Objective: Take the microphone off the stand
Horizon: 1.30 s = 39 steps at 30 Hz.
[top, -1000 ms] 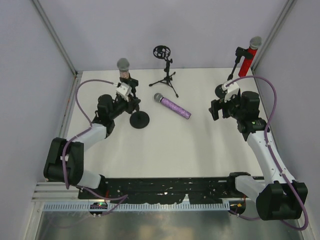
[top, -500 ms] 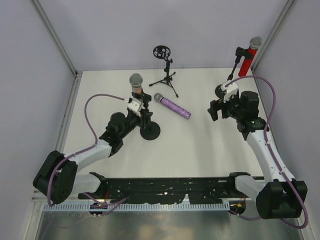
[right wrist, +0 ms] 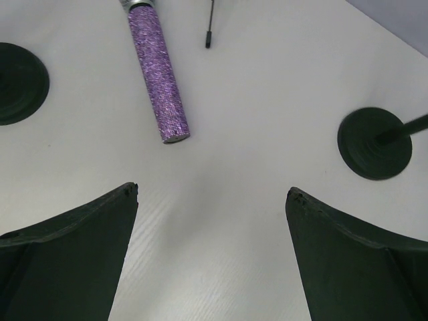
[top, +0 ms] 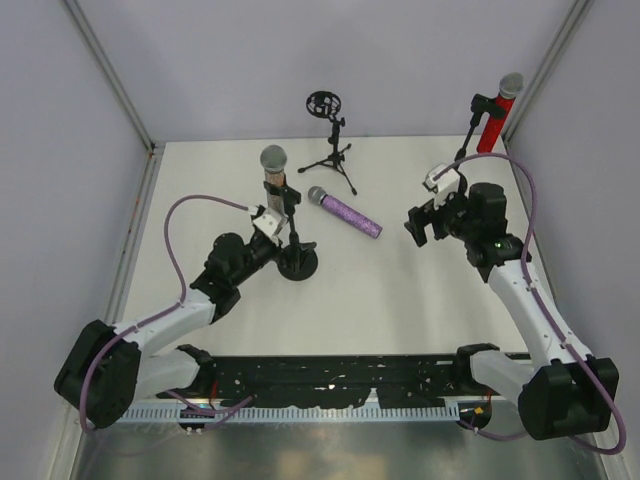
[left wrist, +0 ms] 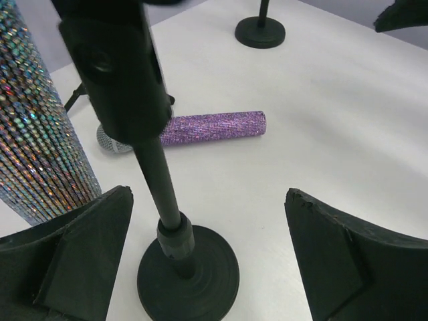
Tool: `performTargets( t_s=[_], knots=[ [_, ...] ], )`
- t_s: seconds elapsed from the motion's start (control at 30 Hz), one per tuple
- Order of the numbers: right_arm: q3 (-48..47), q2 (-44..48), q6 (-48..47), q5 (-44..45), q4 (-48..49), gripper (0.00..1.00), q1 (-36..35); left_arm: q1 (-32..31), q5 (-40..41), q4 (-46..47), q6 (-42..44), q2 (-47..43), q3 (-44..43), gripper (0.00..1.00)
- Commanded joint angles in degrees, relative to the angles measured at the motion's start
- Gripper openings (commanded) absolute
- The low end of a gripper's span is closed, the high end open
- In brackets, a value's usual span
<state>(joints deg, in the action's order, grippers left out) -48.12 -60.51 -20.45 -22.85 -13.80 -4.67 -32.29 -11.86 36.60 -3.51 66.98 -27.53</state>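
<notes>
Releasing: left gripper (left wrist: 208, 194) has just sprung apart, fingers either side of the stand (left wrist: 164, 194) pole. Sequinned microphone (top: 273, 165) remains clipped atop the stand; removal not begun. Purple microphone (left wrist: 210, 127) lies just beyond the stand. Right gripper (right wrist: 210, 194), well right of the stand, jaws apart, empty. Clip (left wrist: 114, 73) blurred and cropped in the left wrist view.

On the white tabletop (top: 400, 300), a purple glitter microphone (top: 345, 212) lies right of the black round-base stand (top: 298, 262) holding a sequined microphone (top: 273, 165), with a black tripod stand (top: 330, 140) behind.

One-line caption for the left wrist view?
Open fingers flank a black stand; a purple glitter microphone lies flat beyond.
</notes>
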Motion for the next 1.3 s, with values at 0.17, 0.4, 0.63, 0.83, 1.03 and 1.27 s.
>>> performTargets(
  t_s=[0.17, 0.4, 0.63, 0.83, 1.03, 1.27],
  knots=[
    [-9.17, -1.80, -5.40, 2.64, 4.21, 0.95, -14.30, 5.57, -20.11, -13.01, 9.39, -8.96, 2.40, 0.99],
    [-16.39, -4.70, -3.37, 8.25, 8.00, 0.95, -25.91, 17.59, -31.46, -27.45, 14.76, -15.81, -0.16, 1.00],
    [-25.08, -9.17, 2.07, 11.42, 7.56, 0.95, -35.92, 28.77, -38.15, -28.86, 15.63, -22.94, 0.90, 0.99],
    [-30.80, -14.63, 4.70, 16.96, 6.69, 0.95, -41.83, 34.12, -36.31, -20.70, 12.22, -19.62, -3.92, 1.00],
    [-33.97, -18.41, 6.91, 18.19, 6.07, 0.95, -44.37, 37.65, -44.11, -7.88, 0.97, -6.71, -12.10, 1.00],
    [-36.52, -22.10, 8.93, 20.65, 5.28, 0.95, -45.43, 37.74, -55.54, 11.34, -14.65, 8.23, -19.31, 1.00]
  ],
)
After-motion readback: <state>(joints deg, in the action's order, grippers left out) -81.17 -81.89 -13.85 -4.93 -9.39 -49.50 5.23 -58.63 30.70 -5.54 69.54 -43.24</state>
